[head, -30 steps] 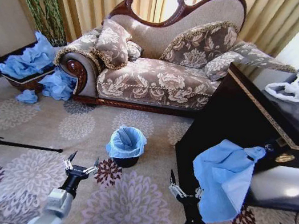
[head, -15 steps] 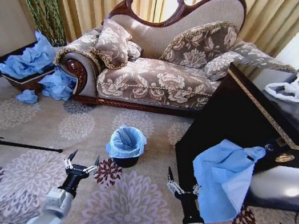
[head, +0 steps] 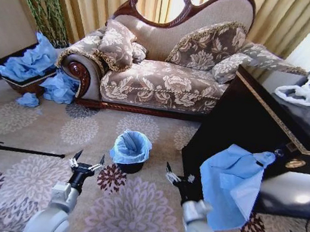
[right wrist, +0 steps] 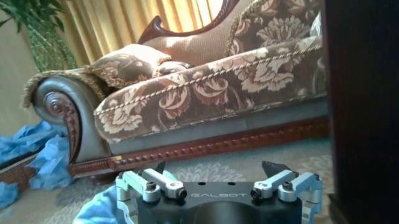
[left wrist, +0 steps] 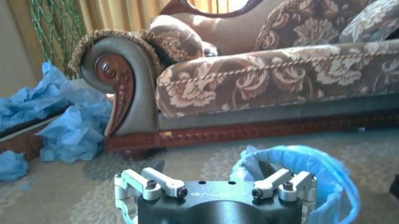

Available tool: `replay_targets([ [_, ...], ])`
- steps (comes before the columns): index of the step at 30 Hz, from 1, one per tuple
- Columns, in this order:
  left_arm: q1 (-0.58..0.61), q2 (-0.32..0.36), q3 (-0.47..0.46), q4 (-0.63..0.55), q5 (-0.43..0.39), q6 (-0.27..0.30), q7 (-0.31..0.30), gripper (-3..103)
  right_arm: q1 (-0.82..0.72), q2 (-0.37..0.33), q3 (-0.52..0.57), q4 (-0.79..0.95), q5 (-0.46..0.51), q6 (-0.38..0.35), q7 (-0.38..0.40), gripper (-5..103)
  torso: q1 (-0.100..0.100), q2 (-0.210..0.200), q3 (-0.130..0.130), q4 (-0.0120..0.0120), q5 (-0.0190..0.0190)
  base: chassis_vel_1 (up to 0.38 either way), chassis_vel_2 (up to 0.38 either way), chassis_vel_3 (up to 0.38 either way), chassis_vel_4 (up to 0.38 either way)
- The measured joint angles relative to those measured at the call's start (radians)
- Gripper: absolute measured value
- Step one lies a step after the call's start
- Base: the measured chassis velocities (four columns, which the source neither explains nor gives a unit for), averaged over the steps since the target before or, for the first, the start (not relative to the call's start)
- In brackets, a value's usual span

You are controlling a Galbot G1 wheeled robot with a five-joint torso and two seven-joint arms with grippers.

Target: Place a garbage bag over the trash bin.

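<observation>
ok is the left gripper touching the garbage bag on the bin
Apart. The head view shows carpet between the open left gripper and the garbage bag lining the trash bin.

R gripper (head: pixel 178 177) moved fwd & left off the blue sheet (head: pixel 230 183); L gripper (head: pixel 86 163) edged fwd.

Floral sofa (head: pixel 162 75) sits at the carpet's (head: pixel 33 124) far edge, crumpled blue bags (head: pixel 32 64) heaped by its left end.

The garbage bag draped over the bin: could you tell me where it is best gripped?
I would grip the garbage bag at its loose folded-over rim, from above on the near side; the trash bin stands upright, with the film bunched outside its mouth.
</observation>
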Motion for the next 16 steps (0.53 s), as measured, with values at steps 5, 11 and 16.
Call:
replay_targets([
  [5, -0.008, 0.002, -0.008, 0.009, -0.019, 0.013, 0.000, 100, 0.200, 0.015, -0.108, -0.159, 0.035, -0.024, 0.053, 100, 0.000, 0.000, 0.000, 0.0001, 0.0000, 0.000, 0.000, 0.000, 0.000],
  [11, -0.028, 0.010, -0.008, 0.015, -0.048, 0.043, -0.014, 100, 0.305, 0.046, -0.197, -0.245, 0.057, -0.068, 0.108, 96, 0.000, 0.000, 0.000, 0.0000, -0.0002, 0.000, 0.000, 0.000, 0.000],
  [16, -0.044, 0.012, -0.004, 0.042, -0.052, 0.048, -0.016, 100, 0.403, 0.098, -0.266, -0.348, 0.064, -0.095, 0.133, 83, 0.000, 0.000, 0.000, -0.0002, -0.0003, 0.000, 0.000, 0.000, 0.000],
])
